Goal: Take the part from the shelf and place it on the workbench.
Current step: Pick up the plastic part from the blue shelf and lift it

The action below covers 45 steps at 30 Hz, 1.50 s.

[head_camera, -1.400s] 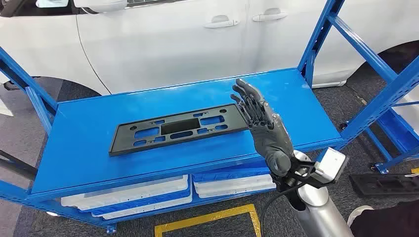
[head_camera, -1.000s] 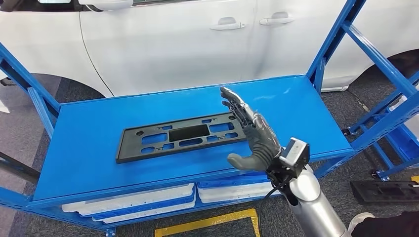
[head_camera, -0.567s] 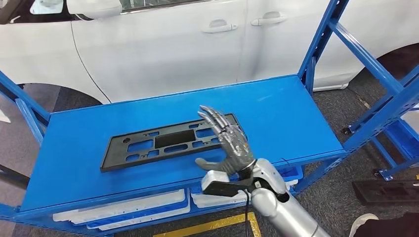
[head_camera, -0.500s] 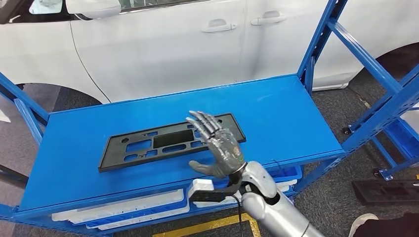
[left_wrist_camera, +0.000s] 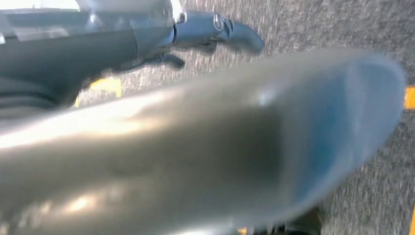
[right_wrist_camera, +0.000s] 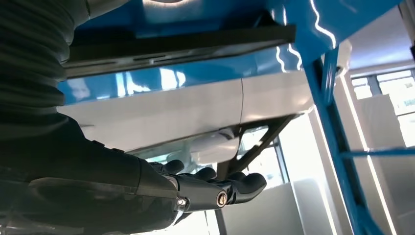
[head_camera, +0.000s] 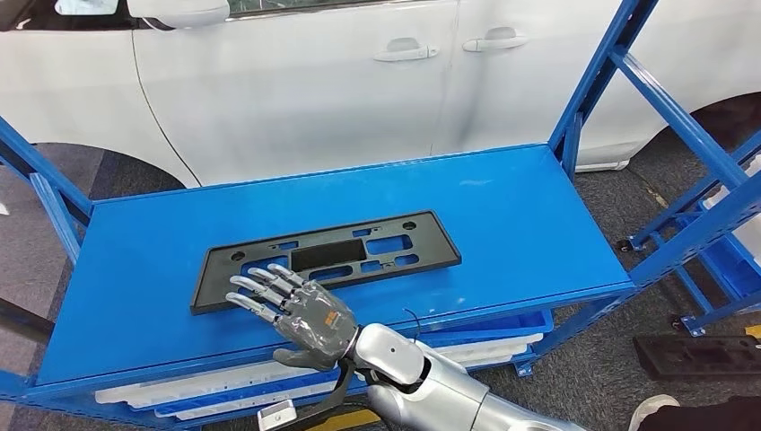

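Observation:
The part is a long flat black plastic plate [head_camera: 328, 256] with several cut-outs, lying on the blue shelf top [head_camera: 520, 224]. My right hand [head_camera: 301, 310] hovers low over the shelf's front, its spread fingers [head_camera: 256, 287] pointing left across the plate's near left corner. It holds nothing; I cannot tell whether it touches the plate. In the right wrist view the same hand [right_wrist_camera: 195, 191] has its fingers stretched out, with the plate's edge [right_wrist_camera: 181, 41] and the shelf [right_wrist_camera: 195, 73] beyond. My left hand [left_wrist_camera: 210, 29] hangs over the grey floor, fingers loose and holding nothing.
A white car [head_camera: 314, 81] stands close behind the shelf. Blue uprights [head_camera: 597, 72] and slanted braces frame the right side. White trays [head_camera: 179, 386] lie on the lower shelf. A black part [head_camera: 695, 355] lies on the floor at the right.
My right hand has swept left along the shelf's front, from the plate's right end to its left end, and dropped lower with the palm turned down. The plate has not moved.

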Motion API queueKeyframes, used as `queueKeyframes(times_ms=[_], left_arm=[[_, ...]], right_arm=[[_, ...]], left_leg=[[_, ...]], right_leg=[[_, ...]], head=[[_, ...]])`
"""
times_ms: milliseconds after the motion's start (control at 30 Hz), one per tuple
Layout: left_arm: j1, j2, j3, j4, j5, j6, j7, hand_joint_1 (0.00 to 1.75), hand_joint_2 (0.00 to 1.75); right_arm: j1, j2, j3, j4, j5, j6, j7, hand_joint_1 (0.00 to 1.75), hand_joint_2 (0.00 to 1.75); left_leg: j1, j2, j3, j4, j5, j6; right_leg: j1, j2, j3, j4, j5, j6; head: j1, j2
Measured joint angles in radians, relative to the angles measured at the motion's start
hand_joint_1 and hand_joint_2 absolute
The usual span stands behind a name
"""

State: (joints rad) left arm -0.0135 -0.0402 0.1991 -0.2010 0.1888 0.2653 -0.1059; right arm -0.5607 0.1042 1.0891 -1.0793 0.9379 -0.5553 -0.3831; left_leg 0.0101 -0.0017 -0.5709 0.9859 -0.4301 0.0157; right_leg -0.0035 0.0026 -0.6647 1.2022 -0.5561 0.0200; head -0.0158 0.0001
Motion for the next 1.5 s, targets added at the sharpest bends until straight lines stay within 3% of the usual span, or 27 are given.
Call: queueKeyframes(times_ms=[33,100,167,233,300,400,467,533,600,633,667,700,767,800,933,1000,1067,1100,1133,1167,1233,1300,1433,1500], left_arm=[[0.000,0.000,0.000,0.000,0.000,0.000,-0.001,0.00,0.00],[0.000,0.000,0.000,0.000,0.000,0.000,-0.004,0.00,0.00],[0.001,0.000,0.000,0.000,0.000,0.000,-0.006,0.00,0.00],[0.001,0.000,0.001,0.000,0.000,0.000,-0.009,0.00,0.00],[0.000,0.000,0.002,0.000,0.000,-0.001,-0.012,0.00,0.00],[0.000,0.000,0.003,0.000,0.000,-0.001,-0.014,0.00,0.00],[0.001,0.001,0.004,0.000,0.000,-0.001,-0.014,0.00,0.00],[0.001,0.001,0.005,0.000,0.000,-0.001,-0.014,0.00,0.00],[0.003,0.001,0.005,0.000,0.000,-0.001,-0.014,0.00,0.00],[0.004,0.002,0.005,0.000,0.000,-0.001,-0.014,0.00,0.00],[0.005,0.002,0.005,0.000,0.000,-0.001,-0.014,0.00,0.00],[0.006,0.002,0.005,0.000,0.000,-0.001,-0.014,0.00,0.00],[0.005,0.003,0.005,0.000,0.000,-0.001,-0.014,0.00,0.00],[0.004,0.003,0.005,0.000,0.000,-0.001,-0.014,0.00,0.00],[0.004,0.003,0.005,0.000,0.000,-0.001,-0.014,0.00,0.00],[0.004,0.003,0.006,0.000,0.000,-0.001,-0.014,0.00,0.00],[0.004,0.003,0.006,0.000,0.000,-0.001,-0.014,0.00,0.00],[0.004,0.003,0.006,0.000,0.000,-0.002,-0.015,0.00,0.00],[0.005,0.003,0.006,0.000,0.000,-0.003,-0.015,0.00,0.00],[0.005,0.003,0.006,0.000,-0.002,-0.006,-0.016,0.00,0.00],[0.004,0.003,0.006,0.000,-0.008,-0.014,-0.018,0.00,0.00],[0.002,0.003,0.005,0.000,-0.019,-0.024,-0.019,0.00,0.00],[-0.003,0.012,0.002,0.000,-0.040,-0.039,-0.021,0.00,0.00],[-0.004,0.019,-0.002,0.000,-0.051,-0.043,-0.024,0.00,0.00]], right_arm=[[-0.005,0.007,0.017,0.017,-0.005,0.000,-0.001,0.00,1.75],[-0.008,0.021,0.046,0.043,-0.012,0.000,-0.004,0.00,1.75],[-0.011,0.043,0.073,0.061,-0.018,-0.001,-0.006,0.00,1.75],[-0.021,0.072,0.099,0.078,-0.020,-0.003,-0.007,0.00,1.75],[-0.030,0.095,0.119,0.093,-0.020,-0.003,-0.006,0.00,1.75],[-0.033,0.117,0.135,0.108,-0.020,-0.004,-0.006,0.00,1.75],[-0.038,0.129,0.142,0.116,-0.020,-0.005,-0.005,0.00,1.75],[-0.040,0.136,0.149,0.123,-0.020,-0.006,-0.005,0.00,1.75],[-0.040,0.137,0.154,0.131,-0.020,-0.006,-0.005,0.00,1.75],[-0.040,0.138,0.156,0.135,-0.020,-0.006,-0.005,0.00,1.75],[-0.040,0.139,0.157,0.139,-0.020,-0.006,-0.005,0.00,1.75],[-0.040,0.140,0.159,0.141,-0.020,-0.006,-0.005,0.00,1.75],[-0.042,0.144,0.161,0.145,-0.020,-0.007,-0.005,0.00,1.75],[-0.043,0.145,0.161,0.147,-0.020,-0.007,-0.005,0.00,1.75],[-0.045,0.147,0.166,0.151,-0.020,-0.008,-0.005,0.00,1.75],[-0.047,0.147,0.167,0.153,-0.020,-0.009,-0.004,0.00,1.75],[-0.047,0.147,0.169,0.156,-0.020,-0.009,-0.004,0.00,1.75],[-0.046,0.147,0.170,0.158,-0.018,-0.009,-0.001,0.00,1.75],[-0.046,0.147,0.172,0.161,-0.013,-0.010,0.007,0.00,1.75],[-0.047,0.149,0.173,0.165,-0.006,-0.010,0.022,0.00,1.75],[-0.055,0.164,0.174,0.187,0.015,-0.012,0.065,0.00,1.75],[-0.075,0.188,0.174,0.230,0.031,-0.012,0.118,0.00,1.75],[-0.135,0.218,0.174,0.312,0.039,-0.009,0.231,0.00,1.75],[-0.168,0.227,0.174,0.347,0.036,-0.006,0.278,0.00,1.75]], left_leg=[[0.000,0.000,0.000,0.001,-0.001,0.001],[0.000,-0.001,0.000,0.003,-0.003,0.001],[0.000,-0.002,0.003,0.006,-0.007,-0.002],[-0.002,-0.003,0.006,0.011,-0.013,-0.009],[-0.005,-0.003,0.006,0.014,-0.018,-0.019],[-0.002,-0.003,0.006,0.018,-0.026,-0.037],[0.001,-0.002,-0.017,0.074,-0.063,-0.047],[0.003,-0.002,-0.077,0.204,-0.129,-0.054],[0.004,-0.002,-0.128,0.305,-0.159,-0.057],[0.004,-0.002,-0.129,0.303,-0.144,-0.056],[0.004,-0.002,-0.110,0.260,-0.113,-0.055],[0.004,-0.002,-0.075,0.188,-0.074,-0.052],[0.001,-0.002,-0.013,0.058,-0.026,-0.043],[-0.001,-0.003,0.002,0.025,-0.018,-0.037],[0.000,-0.003,0.007,0.011,-0.015,-0.013],[0.003,-0.001,0.008,0.008,-0.013,-0.002],[0.001,-0.001,0.006,0.009,-0.013,0.002],[0.000,-0.001,0.006,0.009,-0.013,0.003],[-0.001,-0.002,0.006,0.010,-0.014,0.003],[-0.002,-0.002,0.007,0.010,-0.014,0.003],[-0.004,-0.004,0.010,0.011,-0.016,0.001],[-0.008,-0.004,0.008,0.013,-0.018,-0.006],[-0.006,-0.002,0.003,0.020,-0.024,-0.027],[-0.004,-0.002,-0.026,0.090,-0.068,-0.038]], right_leg=[[-0.002,0.000,-0.029,0.055,-0.020,0.002],[-0.003,0.000,-0.055,0.096,-0.020,0.002],[-0.004,-0.001,-0.027,0.023,0.036,-0.002],[-0.003,-0.002,0.035,-0.116,0.099,-0.011],[0.001,-0.002,0.065,-0.184,0.117,-0.021],[0.002,0.000,0.070,-0.192,0.118,-0.037],[-0.001,-0.001,0.075,-0.199,0.120,-0.048],[0.000,-0.002,0.075,-0.199,0.119,-0.053],[0.002,-0.002,0.075,-0.199,0.118,-0.055],[0.002,-0.001,0.077,-0.198,0.117,-0.054],[0.003,0.000,0.079,-0.198,0.117,-0.053],[0.003,0.001,0.082,-0.198,0.115,-0.051],[0.006,0.002,0.085,-0.197,0.112,-0.044],[0.008,0.002,0.085,-0.196,0.111,-0.039],[0.008,0.002,0.080,-0.181,0.099,-0.018],[0.005,0.002,0.043,-0.097,0.049,-0.007],[0.002,0.001,-0.025,0.043,-0.013,-0.002],[0.002,0.001,-0.049,0.090,-0.024,-0.001],[0.001,0.001,-0.056,0.101,-0.016,-0.001],[0.001,0.001,-0.042,0.069,0.010,-0.004],[0.005,0.001,0.025,-0.073,0.079,-0.018],[0.009,-0.001,0.071,-0.176,0.112,-0.029],[0.007,-0.003,0.081,-0.205,0.121,-0.041],[0.001,-0.004,0.087,-0.217,0.127,-0.048]], head=[[0.000,0.000],[0.000,0.000],[0.001,0.000],[0.000,0.000],[-0.001,0.000],[-0.001,0.000],[-0.002,0.000],[-0.003,0.000],[-0.002,0.000],[-0.003,0.000],[-0.003,0.000],[-0.003,0.000],[-0.002,0.000],[-0.002,0.000],[0.000,0.000],[0.002,0.000],[0.002,0.000],[0.002,0.000],[0.003,0.000],[0.003,0.000],[0.003,0.000],[0.002,0.000],[0.001,0.000],[-0.001,0.000]])
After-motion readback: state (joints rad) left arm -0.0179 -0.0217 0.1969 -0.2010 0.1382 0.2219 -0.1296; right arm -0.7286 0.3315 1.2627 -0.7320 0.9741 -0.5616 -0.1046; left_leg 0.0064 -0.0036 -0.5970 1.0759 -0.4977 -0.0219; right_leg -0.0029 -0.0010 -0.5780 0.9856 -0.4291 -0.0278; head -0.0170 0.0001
